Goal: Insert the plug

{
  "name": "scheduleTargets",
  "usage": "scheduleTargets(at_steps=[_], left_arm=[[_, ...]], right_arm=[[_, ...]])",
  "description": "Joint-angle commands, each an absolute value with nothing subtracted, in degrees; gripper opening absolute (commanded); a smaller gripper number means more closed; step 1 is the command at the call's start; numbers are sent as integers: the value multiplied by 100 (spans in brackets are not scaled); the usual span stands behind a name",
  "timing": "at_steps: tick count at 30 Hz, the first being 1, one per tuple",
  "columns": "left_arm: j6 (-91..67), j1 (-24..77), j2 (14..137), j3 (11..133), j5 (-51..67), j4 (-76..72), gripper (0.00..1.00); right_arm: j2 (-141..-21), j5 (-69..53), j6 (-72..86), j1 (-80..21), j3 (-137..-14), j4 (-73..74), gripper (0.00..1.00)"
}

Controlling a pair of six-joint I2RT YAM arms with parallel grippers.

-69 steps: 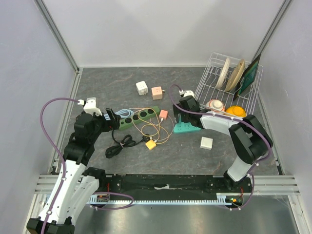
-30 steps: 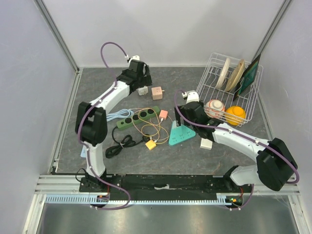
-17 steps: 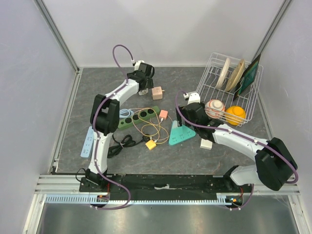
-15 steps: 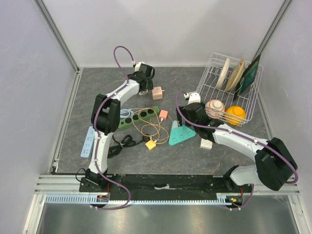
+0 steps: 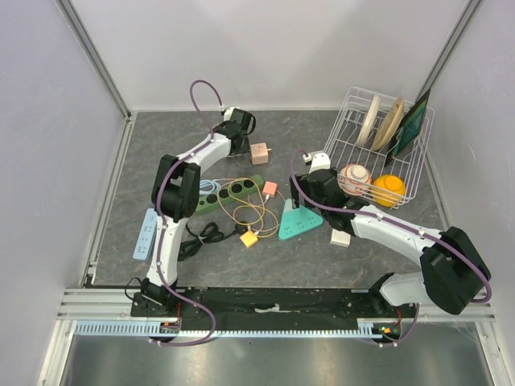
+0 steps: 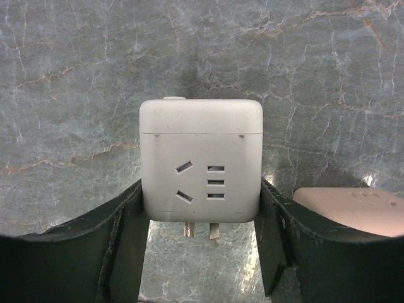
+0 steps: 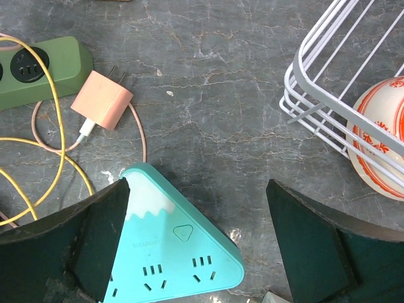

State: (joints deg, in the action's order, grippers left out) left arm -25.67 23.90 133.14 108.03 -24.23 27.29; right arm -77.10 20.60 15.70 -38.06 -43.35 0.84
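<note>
Since the white cube plug (image 6: 201, 161) sits squarely between the fingers (image 6: 123, 233) of the left gripper (image 6: 201, 189), with a pad against each flank, this reads as a grasp on it. The cube lies flat on the table (image 6: 76, 76), towards the far side and left of centre. Its two prongs stick out of the edge that faces back toward the wrist, so the plugging axis runs along the fingers, not across them. I judge that the wrist will have to tip the cube before those prongs can point down into a socket.

Just to the right of the plug, apart from it, lies a pink cube (image 5: 259, 153). Nearer and further right, the teal triangular strip (image 7: 180, 252) lies flat with its sockets facing up, well apart from the held plug. The right gripper (image 7: 197, 186) hangs over the strip's far edge with its jaws spread wide and nothing between them.

The left arm has the plug and the right arm is nearer the sockets, so the carry looks to run rightward and toward the near side.
</note>
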Motion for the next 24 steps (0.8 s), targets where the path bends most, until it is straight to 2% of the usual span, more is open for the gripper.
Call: scheduleTargets(at_steps=[1,8,12,20,24], left_arm=[[-2374,2531,12535,10197,-2513,2200,25],[-1591,2812,10567,8387,-2435,1066,16],[-1188,2961,9040,7149,-1926,529,14],[-176,3621,6629,5486,-819,-158,8],[306,3849,5715,4897,-160,-158,2]], right_arm=[[-7550,1890,1635,-3788,-4324,-62,98],[-7330,1276,1898,-3657,-4868,824,98],[-7067,582,2143,-3472,-5132,1239,98],[-6566,-1026,2706,-3182,-5800,2100,98],[-6249,-1099,3040,-3182,-5994,2249,98]])
